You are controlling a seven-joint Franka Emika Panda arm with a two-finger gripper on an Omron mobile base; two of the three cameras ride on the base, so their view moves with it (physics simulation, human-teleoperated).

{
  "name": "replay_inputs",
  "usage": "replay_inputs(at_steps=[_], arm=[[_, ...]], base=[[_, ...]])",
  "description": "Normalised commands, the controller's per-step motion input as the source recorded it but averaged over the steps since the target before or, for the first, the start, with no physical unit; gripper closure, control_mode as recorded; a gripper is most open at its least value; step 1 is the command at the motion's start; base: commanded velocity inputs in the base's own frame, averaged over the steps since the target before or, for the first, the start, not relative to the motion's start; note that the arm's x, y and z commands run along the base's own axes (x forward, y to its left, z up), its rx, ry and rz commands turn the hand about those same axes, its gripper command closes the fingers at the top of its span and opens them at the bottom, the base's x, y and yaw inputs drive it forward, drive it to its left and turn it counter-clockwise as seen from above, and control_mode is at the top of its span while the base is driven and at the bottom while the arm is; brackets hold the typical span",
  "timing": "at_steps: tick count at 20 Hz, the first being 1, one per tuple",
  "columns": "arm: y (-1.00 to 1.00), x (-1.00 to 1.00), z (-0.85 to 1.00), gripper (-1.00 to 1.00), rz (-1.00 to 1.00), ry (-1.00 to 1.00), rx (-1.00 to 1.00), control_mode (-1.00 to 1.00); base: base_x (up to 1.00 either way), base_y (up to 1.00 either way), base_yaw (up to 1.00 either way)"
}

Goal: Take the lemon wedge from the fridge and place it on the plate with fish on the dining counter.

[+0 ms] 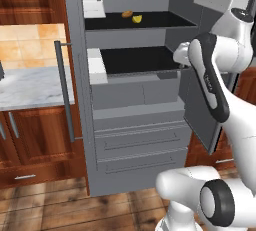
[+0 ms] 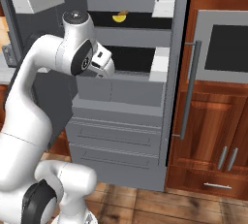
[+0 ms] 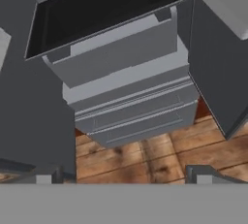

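Fridge (image 1: 135,100) open before me; top black shelf (image 1: 150,22) holds lemon wedge (image 1: 137,19) beside orange-brown item (image 1: 127,13). My tool (image 3: 124,172) wide, empty.

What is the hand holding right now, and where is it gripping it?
Nothing. The hand is open, with only floor and fridge drawers between its fingertips. The lemon wedge lies on the upper fridge shelf, beside an orange-brown food item.

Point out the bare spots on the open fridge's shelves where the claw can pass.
Upper shelf: bare right of the lemon wedge; busier at its left, where the orange-brown item lies near the white door bin. Lower shelf: bare throughout.
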Motion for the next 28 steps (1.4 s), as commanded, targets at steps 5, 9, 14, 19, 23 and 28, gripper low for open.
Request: replay_inputs(at_steps=[5, 9, 14, 19, 23, 28], arm=[[0.00, 0.15, 0.00, -1.00, 0.00, 0.00, 0.00, -1.00], [0.00, 0.61, 0.00, -1.00, -0.08, 0.00, 0.00, -1.00], [0.06, 0.41, 0.00, -1.00, -0.12, 0.00, 0.00, -1.00], [0.00, -0.30, 0.09, -1.00, 0.00, 0.00, 0.01, -1.00], [0.00, -0.01, 0.00, -1.00, 0.00, 0.00, 0.00, -1.00], [0.08, -0.01, 0.05, -1.00, 0.00, -0.03, 0.00, -1.00]], base=[[0.00, 0.00, 0.00], [0.00, 0.00, 0.00], [0.00, 0.00, 0.00], [0.00, 0.00, 0.00], [0.00, 0.00, 0.00], [0.00, 0.00, 0.00]])
